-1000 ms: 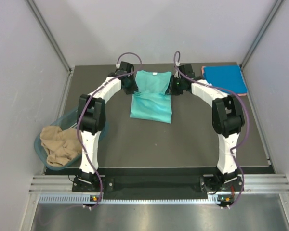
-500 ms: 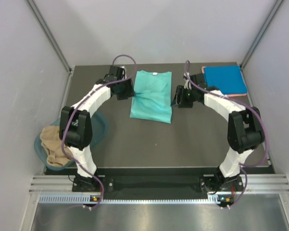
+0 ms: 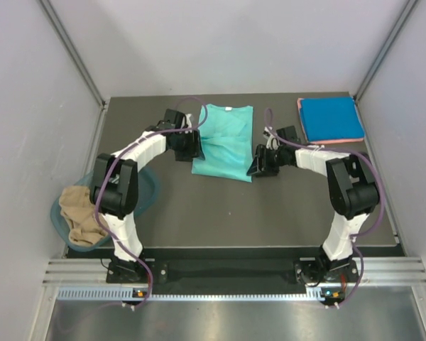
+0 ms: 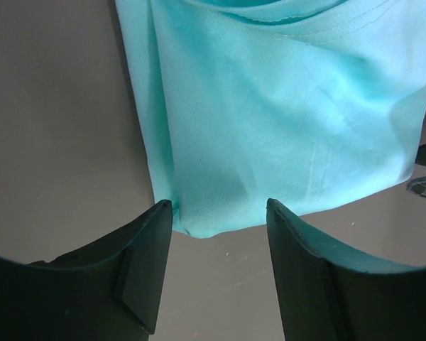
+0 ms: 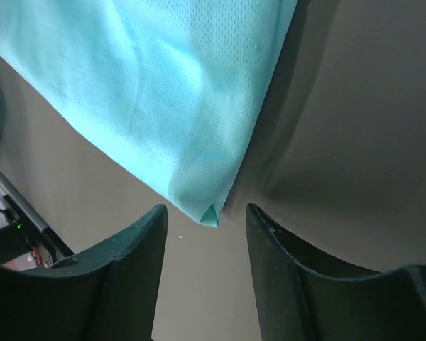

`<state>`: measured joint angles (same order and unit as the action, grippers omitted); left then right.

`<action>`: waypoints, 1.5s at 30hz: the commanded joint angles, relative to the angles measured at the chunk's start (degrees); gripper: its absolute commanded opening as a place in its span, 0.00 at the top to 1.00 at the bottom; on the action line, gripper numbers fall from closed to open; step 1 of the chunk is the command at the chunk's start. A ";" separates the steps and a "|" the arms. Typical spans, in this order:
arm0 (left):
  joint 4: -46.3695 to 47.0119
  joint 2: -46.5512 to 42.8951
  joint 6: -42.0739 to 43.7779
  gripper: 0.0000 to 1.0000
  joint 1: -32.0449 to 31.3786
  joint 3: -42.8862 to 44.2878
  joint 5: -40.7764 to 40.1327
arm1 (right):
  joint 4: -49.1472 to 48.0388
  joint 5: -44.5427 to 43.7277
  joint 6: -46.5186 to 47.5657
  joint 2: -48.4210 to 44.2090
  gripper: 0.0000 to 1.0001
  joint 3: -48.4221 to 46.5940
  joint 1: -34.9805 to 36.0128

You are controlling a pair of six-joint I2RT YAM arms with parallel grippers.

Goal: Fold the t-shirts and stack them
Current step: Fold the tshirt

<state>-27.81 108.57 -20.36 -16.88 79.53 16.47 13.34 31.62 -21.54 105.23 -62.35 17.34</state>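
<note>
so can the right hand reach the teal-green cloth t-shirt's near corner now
Probably yes: the right hand is open and the teal-green cloth t-shirt has its corner lying just ahead of it, with nothing in between.

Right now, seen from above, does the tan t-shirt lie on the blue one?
No, the tan t-shirt sits in the tub at left, apart from the blue t-shirt.

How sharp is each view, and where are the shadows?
Top view: even light, sharp, hardly any shadow. Left wrist view: the teal t-shirt sharp, the near fingers dark, without detail. Right wrist view: mesh crisp, a soft shadow on the table beside the cloth.
</note>
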 commanded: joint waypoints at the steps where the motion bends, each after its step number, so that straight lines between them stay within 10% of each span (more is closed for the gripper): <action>1: 4.25 0.41 1.90 0.39 0.45 -0.07 3.82 | -7.62 4.50 1.06 1.20 0.52 1.00 -0.12; 9: 2.50 2.78 2.26 0.50 0.45 0.19 3.13 | -10.00 5.91 0.89 2.61 0.61 2.84 -0.12; 17: -1.54 2.00 -0.73 1.00 0.36 -1.21 0.49 | -6.76 2.40 0.10 0.51 1.00 4.51 -0.12; 35: 5.05 -12.67 -9.87 0.99 -2.54 -25.12 4.78 | -5.35 -8.06 -5.27 -19.01 1.00 27.01 0.93; 41: 4.62 -20.05 -13.83 0.77 -6.49 -29.60 3.66 | -1.66 -8.41 -5.79 -25.59 0.96 29.65 1.99; 45: 1.36 -22.44 -12.96 0.62 -6.67 -26.99 0.24 | 4.30 -11.30 -6.06 -29.64 0.73 28.26 1.90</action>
<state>-24.95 89.10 -33.32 -23.73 50.26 20.34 12.56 24.10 -27.64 79.09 -32.84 19.00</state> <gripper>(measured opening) 0.363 0.236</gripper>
